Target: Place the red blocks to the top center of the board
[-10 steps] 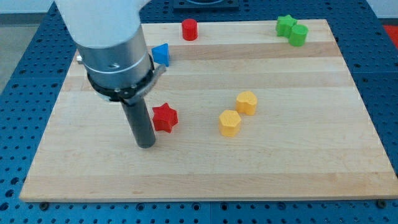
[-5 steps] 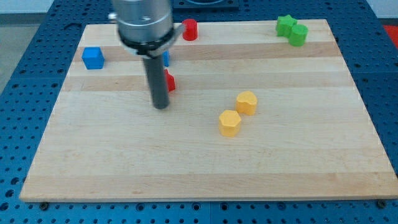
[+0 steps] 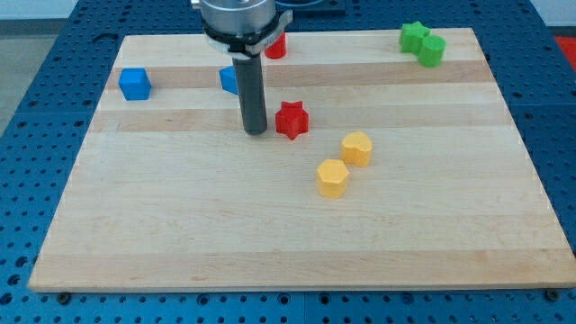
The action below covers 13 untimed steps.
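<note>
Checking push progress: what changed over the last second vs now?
My tip travelled from the lower left up and right, and now sits just left of the red star. The red star went up and to the view's right, toward the board's middle. The red cylinder, both blue blocks, the yellow pair and the green pair stayed put.

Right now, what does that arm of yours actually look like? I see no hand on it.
No pincer at all. I end in a straight, dark grey rod with a round cross-section, and my tip is its blunt lower end. Above the rod sits a wider metallic grey cylinder ringed by a black band. No cables or markings show.
</note>
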### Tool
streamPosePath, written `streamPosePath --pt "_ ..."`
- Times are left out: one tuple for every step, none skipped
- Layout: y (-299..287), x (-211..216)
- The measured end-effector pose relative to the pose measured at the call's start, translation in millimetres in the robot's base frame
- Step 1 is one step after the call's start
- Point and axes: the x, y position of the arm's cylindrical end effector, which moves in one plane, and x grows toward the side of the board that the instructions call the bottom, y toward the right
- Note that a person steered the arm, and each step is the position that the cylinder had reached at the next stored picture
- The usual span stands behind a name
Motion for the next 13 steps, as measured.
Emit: streamPosePath --pt "13 24" --pt "46 14" --pt "66 -24" --pt "67 -68" --pt "75 -87" --pt "83 -88" --pt "83 -110" --pt "83 -135" --pt "83 -149" --pt "82 -164" --pt "83 -172" --pt "91 -152" --pt "82 -134"
